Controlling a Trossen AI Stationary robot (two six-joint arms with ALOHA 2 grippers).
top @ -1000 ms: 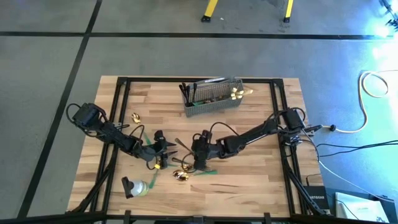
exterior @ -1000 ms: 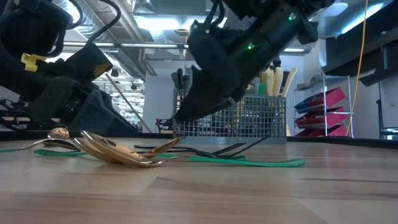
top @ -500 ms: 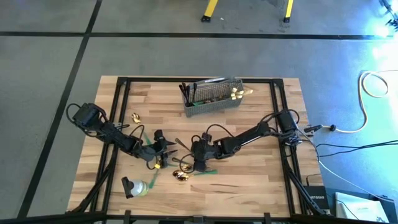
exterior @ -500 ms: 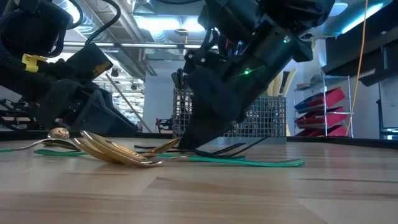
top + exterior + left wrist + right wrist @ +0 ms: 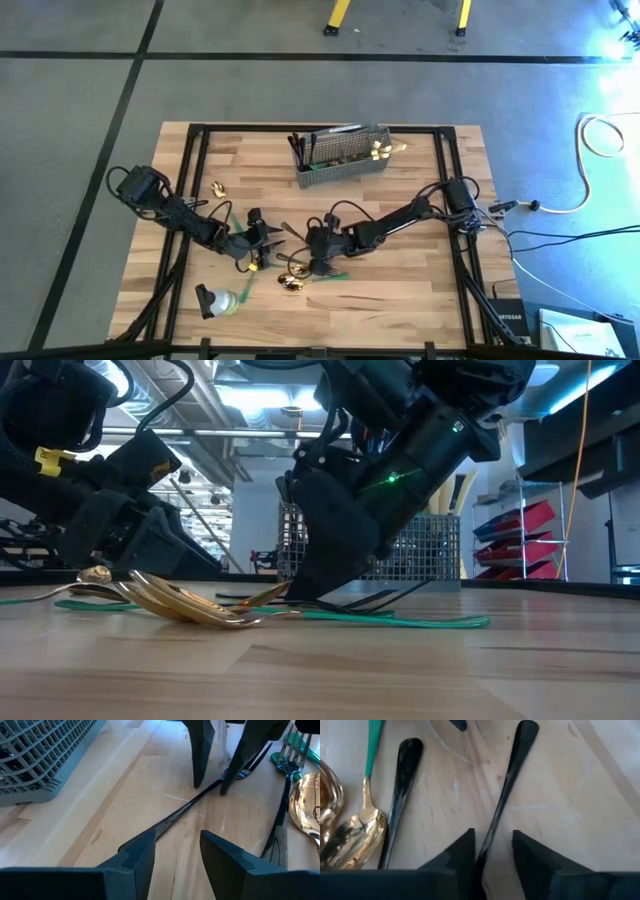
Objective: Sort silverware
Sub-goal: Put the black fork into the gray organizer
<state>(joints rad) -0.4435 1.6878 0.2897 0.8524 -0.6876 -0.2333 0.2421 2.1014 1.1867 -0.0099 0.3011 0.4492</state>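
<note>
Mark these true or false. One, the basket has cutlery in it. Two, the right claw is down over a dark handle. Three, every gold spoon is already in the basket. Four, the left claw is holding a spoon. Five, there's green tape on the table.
1. True: the basket holds cutlery.
2. True: the right claw is open, with the dark handle between its fingers.
3. False: gold spoons lie on the table.
4. False: the left claw is open and empty.
5. True: a green tape strip lies by the spoons.
</note>
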